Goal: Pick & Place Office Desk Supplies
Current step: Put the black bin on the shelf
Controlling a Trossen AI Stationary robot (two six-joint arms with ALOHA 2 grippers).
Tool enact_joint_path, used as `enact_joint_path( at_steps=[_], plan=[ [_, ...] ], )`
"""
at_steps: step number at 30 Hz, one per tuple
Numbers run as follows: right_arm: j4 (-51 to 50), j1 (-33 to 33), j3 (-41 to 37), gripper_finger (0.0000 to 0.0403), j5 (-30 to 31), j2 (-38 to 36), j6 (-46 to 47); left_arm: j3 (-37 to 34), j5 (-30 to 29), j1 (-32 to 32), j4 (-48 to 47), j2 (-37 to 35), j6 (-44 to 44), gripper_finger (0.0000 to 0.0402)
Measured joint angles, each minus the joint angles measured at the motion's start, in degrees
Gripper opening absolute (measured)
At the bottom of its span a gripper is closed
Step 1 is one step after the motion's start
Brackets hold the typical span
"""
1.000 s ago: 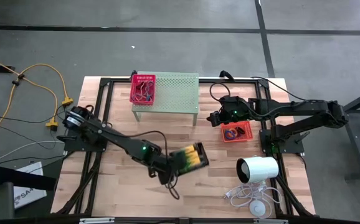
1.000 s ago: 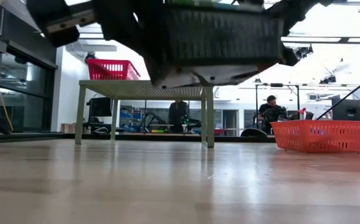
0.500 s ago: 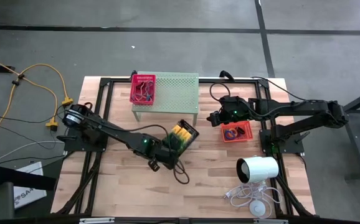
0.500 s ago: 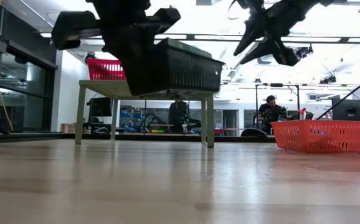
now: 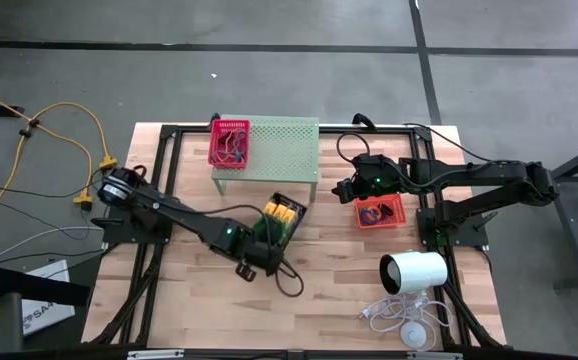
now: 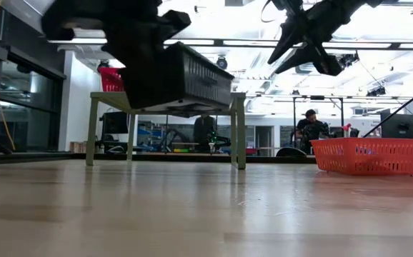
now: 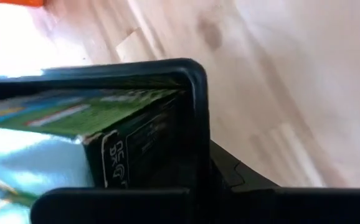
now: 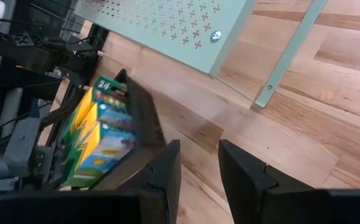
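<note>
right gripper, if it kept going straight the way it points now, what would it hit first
Probably the bare wooden table in front of the pale green perforated metal stand. The right gripper, fingers parted and empty, points at open boards; the black mesh tray of yellow-and-green boxes lies off to one side. Depth is unclear.

A stand [image 5: 269,148] sits at the back of the counter [image 5: 199,290]. One tray [image 5: 229,142] is on its left end. A second tray [image 5: 380,211] lies to the stand's right. A third tray [image 5: 277,222], with boxes [image 8: 99,134] inside, hangs before the stand.
</note>
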Motion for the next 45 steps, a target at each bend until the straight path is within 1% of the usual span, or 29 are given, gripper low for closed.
enact_joint_path(
  at_steps=[3,6,12,18,22,28,34,39,45],
  plan=[
    [0.0,0.0,0.0,0.0095,0.0,0.0,0.0,0.2,0.2,-1.4,-0.5,0.0,-2.0,0.0001],
    [0.0,0.0,0.0,0.0095,0.0,0.0,0.0,1.9,0.4,-2.5,-2.1,0.0,-4.6,0.0001],
    [0.0,0.0,0.0,0.0095,0.0,0.0,0.0,8.7,-2.9,-3.0,-10.4,0.0,-7.7,0.0001],
    [0.0,0.0,0.0,0.0095,0.0,0.0,0.0,15.8,-3.1,-0.5,-18.8,0.0,-10.4,0.0001],
    [0.0,0.0,0.0,0.0095,0.0,0.0,0.0,18.7,-3.1,3.0,-23.0,0.0,-13.0,0.0001],
    [0.0,0.0,0.0,0.0095,0.0,0.0,0.0,19.5,-0.2,8.4,-23.2,0.0,-13.0,0.0001],
    [0.0,0.0,0.0,0.0095,0.0,0.0,0.0,20.2,2.5,12.4,-23.0,0.0,-13.1,0.0001],
    [0.0,0.0,0.0,0.0095,0.0,0.0,0.0,21.7,2.7,13.5,-23.1,0.0,-12.2,0.0001],
    [0.0,0.0,0.0,0.0095,0.0,0.0,0.0,21.8,2.9,13.7,-23.4,0.0,-12.0,0.0001]
  ],
)
